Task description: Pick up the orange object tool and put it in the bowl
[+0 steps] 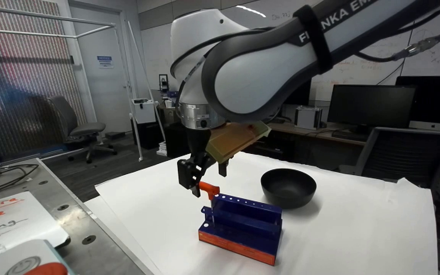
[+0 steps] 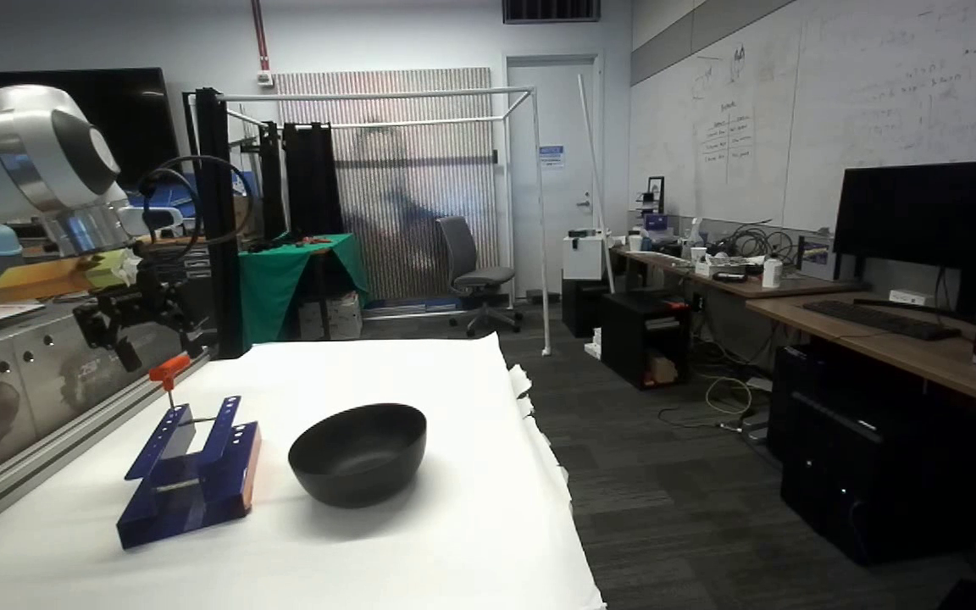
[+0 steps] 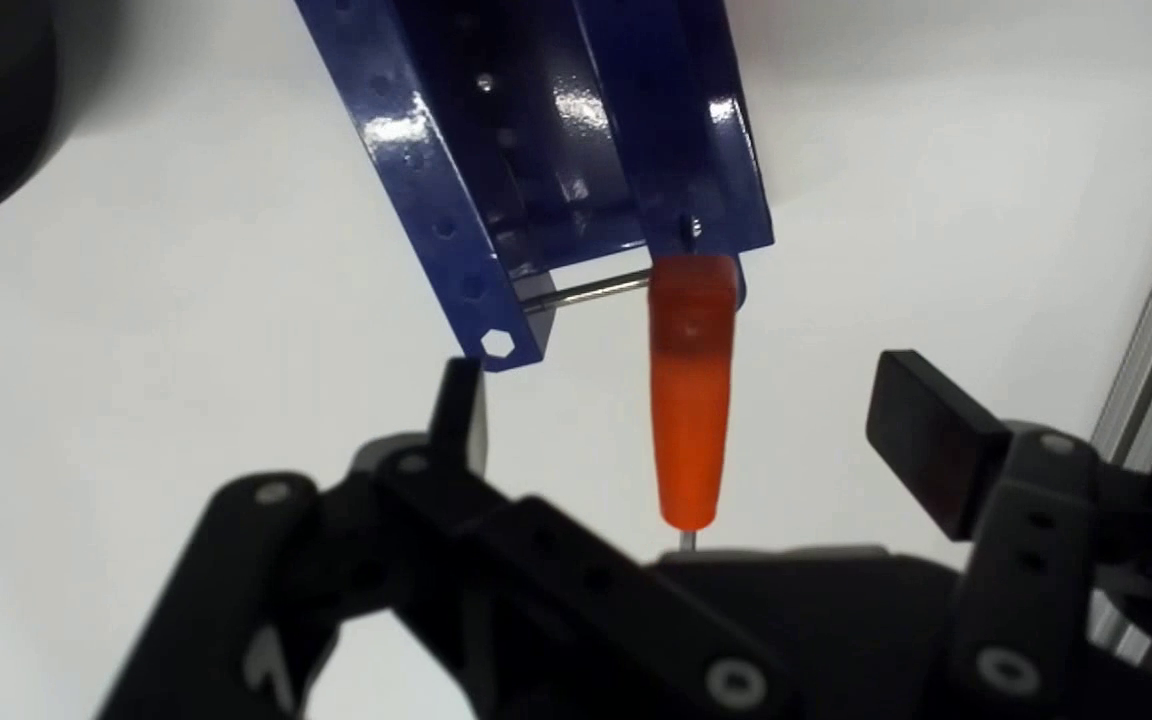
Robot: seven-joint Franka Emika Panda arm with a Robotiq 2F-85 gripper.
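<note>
Apparently, the task is sitting just short of the grasp. The slim metal-shafted orange-red tool (image 1: 209,188) is standing upright at one end of the glossy dark-blue metal rack (image 1: 243,221), its bar-shaped handle jutting above the top rail. The black two-fingered pincer (image 2: 160,349) is hovering at that handle with its fingers spread wide; in the wrist view the handle is lying lengthwise in the gap, and white-covered worktop (image 3: 576,430) is showing between it and each fingertip, so nothing is being pinched. Whether the tips are hanging above the handle or level with it, I cannot tell for certain.

The next move is probably calling for a small descent until both pads are flanking the handle, then an even squeeze. One fingertip is appearing just beside the rack's corner in the wrist view, so that side is needing care. Once gripped, the tool is likely needing a straight upward pull, its shaft clearing the rack before any sideways travel. The smooth round black bowl (image 1: 288,187) is waiting near the rack, not touching it.
</note>
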